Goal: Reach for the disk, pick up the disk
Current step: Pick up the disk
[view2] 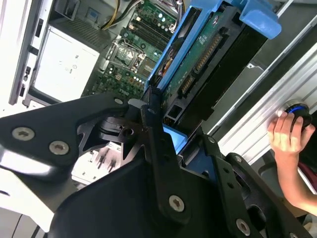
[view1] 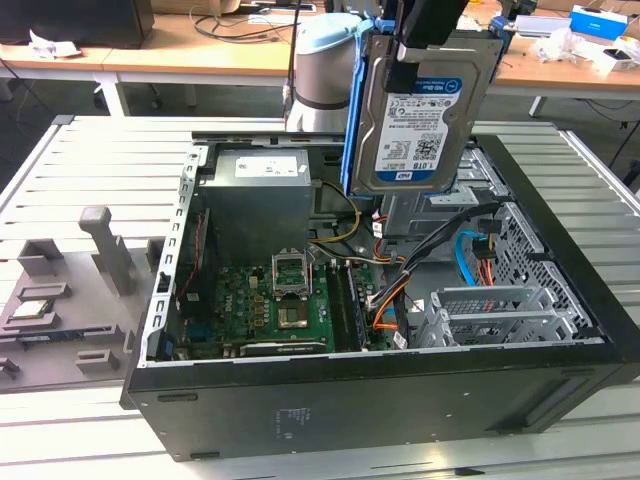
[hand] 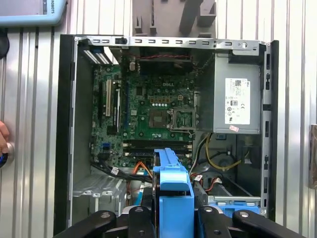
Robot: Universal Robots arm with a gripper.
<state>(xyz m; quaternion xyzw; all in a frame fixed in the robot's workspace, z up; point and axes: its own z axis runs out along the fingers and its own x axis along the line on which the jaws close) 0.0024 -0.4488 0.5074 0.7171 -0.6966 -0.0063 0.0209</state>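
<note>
The disk (view1: 420, 110) hangs upright above the open computer case (view1: 400, 400), over its far right part in the exterior view. It is a silver hard drive with a white-and-blue label and a blue plastic frame (view1: 350, 120) along its edges. My gripper (view1: 425, 45) is shut on the disk's upper end, and nothing beneath the disk touches it. In the second wrist view the disk (view2: 208, 59) runs edge-on out from between my black fingers (view2: 151, 114). In the first wrist view its blue frame (hand: 173, 181) stands between the fingers, above the case interior.
Inside the case lie a green motherboard (view1: 270, 300), a grey power supply (view1: 260, 195), loose cables (view1: 390, 295) and a metal drive cage (view1: 490, 310). A grey fixture (view1: 70, 290) stands on the slatted table at the exterior view's left. A person's hand (view2: 290, 136) rests beside the case.
</note>
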